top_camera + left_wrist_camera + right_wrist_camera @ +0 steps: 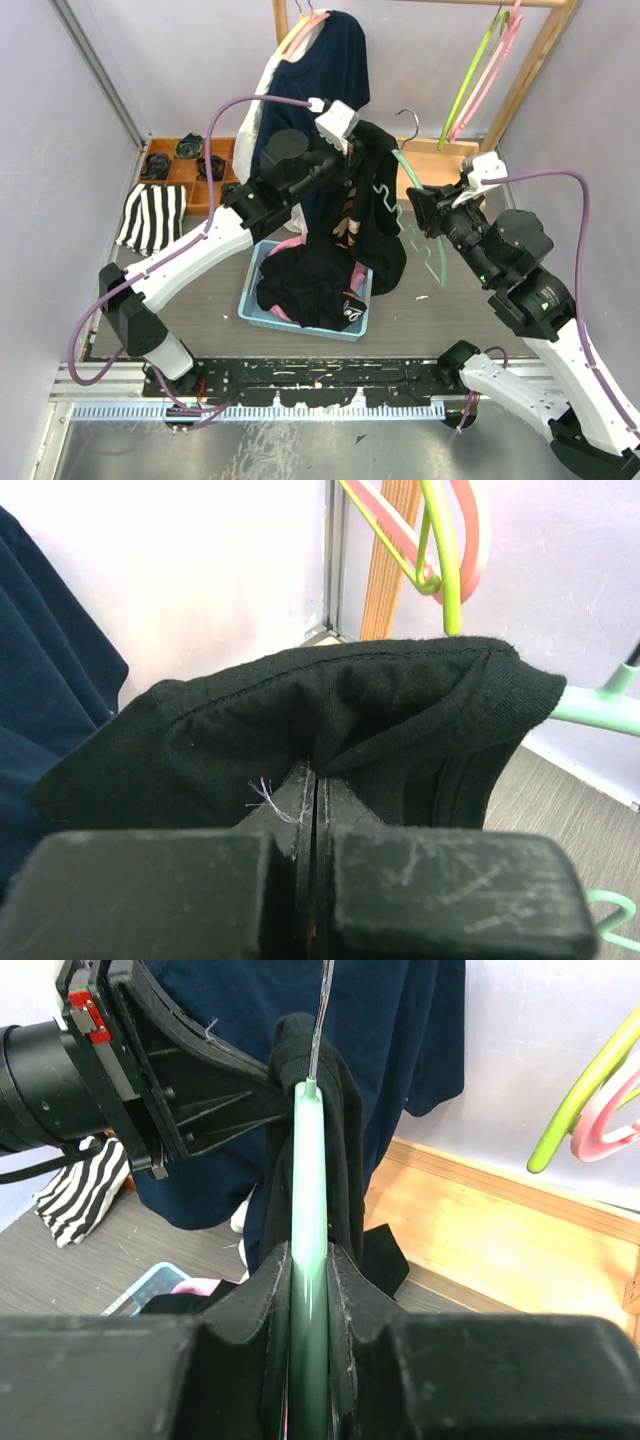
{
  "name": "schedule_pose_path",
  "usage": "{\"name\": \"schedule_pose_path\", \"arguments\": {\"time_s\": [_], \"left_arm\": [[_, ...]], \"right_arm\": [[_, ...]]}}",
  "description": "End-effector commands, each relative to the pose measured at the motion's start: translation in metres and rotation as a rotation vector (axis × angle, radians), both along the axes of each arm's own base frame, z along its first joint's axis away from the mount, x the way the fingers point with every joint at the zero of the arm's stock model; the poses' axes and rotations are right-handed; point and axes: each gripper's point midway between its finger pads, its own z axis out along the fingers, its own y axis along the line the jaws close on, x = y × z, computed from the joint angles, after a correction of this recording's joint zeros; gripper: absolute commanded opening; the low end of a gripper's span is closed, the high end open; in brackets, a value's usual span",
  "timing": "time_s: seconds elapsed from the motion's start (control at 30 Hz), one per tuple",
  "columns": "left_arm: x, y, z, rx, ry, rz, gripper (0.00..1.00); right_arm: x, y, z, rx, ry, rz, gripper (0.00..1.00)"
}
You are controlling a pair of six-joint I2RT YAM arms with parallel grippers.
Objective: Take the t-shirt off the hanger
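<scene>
My left tool (pixel 315 785) is clenched on the soft, limp t-shirt (pixel 300 710) at its hemmed edge, my right tool (pixel 309 1260) grasping the stiff, likely slippery hanger (pixel 309 1150).

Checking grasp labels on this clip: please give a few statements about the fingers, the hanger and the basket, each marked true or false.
1. The left fingers are closed on the black t-shirt. True.
2. The right fingers hold a pink hanger. False: they clamp the mint-green hanger.
3. The blue basket is empty. False: dark clothing lies in it.
4. A striped cloth lies left of the basket. True.
</scene>
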Motion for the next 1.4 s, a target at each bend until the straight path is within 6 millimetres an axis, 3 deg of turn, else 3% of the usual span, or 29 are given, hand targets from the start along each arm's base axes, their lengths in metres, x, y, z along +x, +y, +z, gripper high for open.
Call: {"name": "schedule_pose_path", "arguments": {"time_s": [0.0, 0.2, 0.33, 0.57, 0.77, 0.93, 1.1, 1.37], "left_arm": [[0.004, 0.016, 0.055, -0.101, -0.066, 0.065, 0.00], [0.014, 0.037, 0.100, -0.104, -0.135, 0.180, 0.00], [0.028, 0.044, 0.118, -0.089, -0.165, 0.230, 0.00], [0.060, 0.043, 0.109, -0.057, -0.134, 0.277, 0.00], [0.071, 0.040, 0.108, -0.050, -0.122, 0.292, 0.00], [0.070, 0.043, 0.119, -0.069, -0.136, 0.296, 0.00], [0.068, 0.045, 0.131, -0.082, -0.152, 0.295, 0.00], [0.075, 0.050, 0.125, -0.043, -0.160, 0.334, 0.00]], "right_arm": [[-0.009, -0.010, 0.036, 0.068, -0.117, -0.014, 0.01], [-0.026, -0.025, 0.036, 0.071, -0.138, -0.029, 0.01], [-0.044, -0.040, 0.040, 0.087, -0.172, -0.037, 0.01], [-0.081, -0.073, 0.058, 0.152, -0.254, -0.069, 0.01], [-0.100, -0.097, 0.064, 0.181, -0.280, -0.119, 0.01], [-0.102, -0.100, 0.061, 0.169, -0.267, -0.127, 0.01], [-0.099, -0.090, 0.057, 0.138, -0.245, -0.088, 0.01], [-0.115, -0.103, 0.072, 0.188, -0.302, -0.101, 0.01]]}}
